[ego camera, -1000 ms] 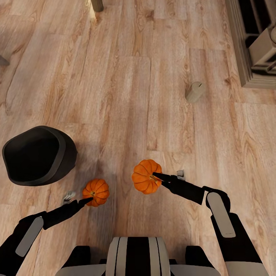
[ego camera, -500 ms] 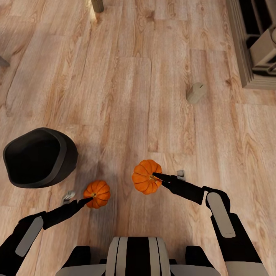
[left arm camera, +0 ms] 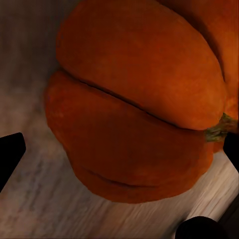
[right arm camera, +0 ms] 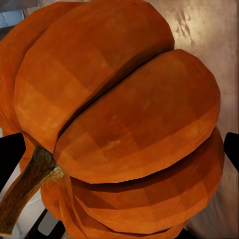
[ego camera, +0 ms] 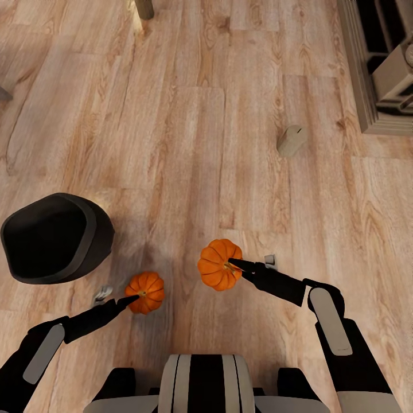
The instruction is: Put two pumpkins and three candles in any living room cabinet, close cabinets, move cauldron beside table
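Two orange pumpkins show in the head view. The right pumpkin [ego camera: 218, 265] hangs above the floor, with my right gripper [ego camera: 234, 265] shut on it by the stem; in the right wrist view this pumpkin [right arm camera: 124, 124] spans the whole gap between the fingers [right arm camera: 10, 159]. The left pumpkin [ego camera: 145, 292] lies on the floor. My left gripper [ego camera: 133, 298] straddles it, open. In the left wrist view one of the fingers [left arm camera: 10, 154] stands apart from the pumpkin [left arm camera: 134, 109]. The black cauldron [ego camera: 54, 238] sits on the floor to the left. A beige candle [ego camera: 291, 140] stands far ahead on the right.
Wood plank floor [ego camera: 189, 143] stretches ahead. A pale stepped stone structure [ego camera: 373, 69] fills the upper right corner. A short beige post [ego camera: 144, 8] stands at the top edge.
The view has shifted a little: cauldron, candle and the left pumpkin slid slightly down the picture. The left pumpkin sits slightly lower against the still left gripper. The right pumpkin and gripper kept their place.
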Robot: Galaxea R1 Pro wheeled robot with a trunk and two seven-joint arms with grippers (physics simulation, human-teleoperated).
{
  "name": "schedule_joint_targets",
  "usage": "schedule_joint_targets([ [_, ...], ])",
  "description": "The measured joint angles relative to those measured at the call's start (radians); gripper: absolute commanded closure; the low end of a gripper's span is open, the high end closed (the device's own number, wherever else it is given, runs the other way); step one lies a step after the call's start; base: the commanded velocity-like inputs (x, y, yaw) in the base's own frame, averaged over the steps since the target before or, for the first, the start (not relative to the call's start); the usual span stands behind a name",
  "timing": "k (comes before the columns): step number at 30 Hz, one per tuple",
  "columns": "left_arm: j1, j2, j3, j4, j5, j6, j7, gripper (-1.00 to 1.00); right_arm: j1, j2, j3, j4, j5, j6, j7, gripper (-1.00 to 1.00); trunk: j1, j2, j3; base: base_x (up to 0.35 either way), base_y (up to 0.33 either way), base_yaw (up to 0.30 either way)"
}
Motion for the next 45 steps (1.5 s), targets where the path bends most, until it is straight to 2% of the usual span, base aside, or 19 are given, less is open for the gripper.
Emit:
schedule_joint_targets([
  [22,0.0,0.002,0.002,-0.002,0.002,0.0,-0.004,-1.0,0.0,-0.001,0.0,0.0,-0.001,0.0,0.0,1.0,0.0,0.0,0.0,0.009,-0.012,0.0],
  [28,0.001,0.003,0.003,-0.002,-0.001,-0.018,-0.037,-1.0,0.0,-0.001,0.0,0.0,-0.001,0.0,0.0,1.0,0.0,0.0,0.0,0.0,0.0,0.0],
  [38,0.001,0.002,0.004,-0.002,-0.001,-0.021,-0.041,-1.0,0.0,-0.001,0.0,0.001,0.0,0.0,0.0,1.0,0.0,0.0,0.0,0.0,0.0,0.0],
  [45,0.001,0.002,0.006,0.0,-0.002,-0.051,-0.041,-1.0,0.0,0.0,0.0,0.003,0.001,0.0,0.0,1.0,0.0,0.0,0.0,0.0,0.0,0.0],
])
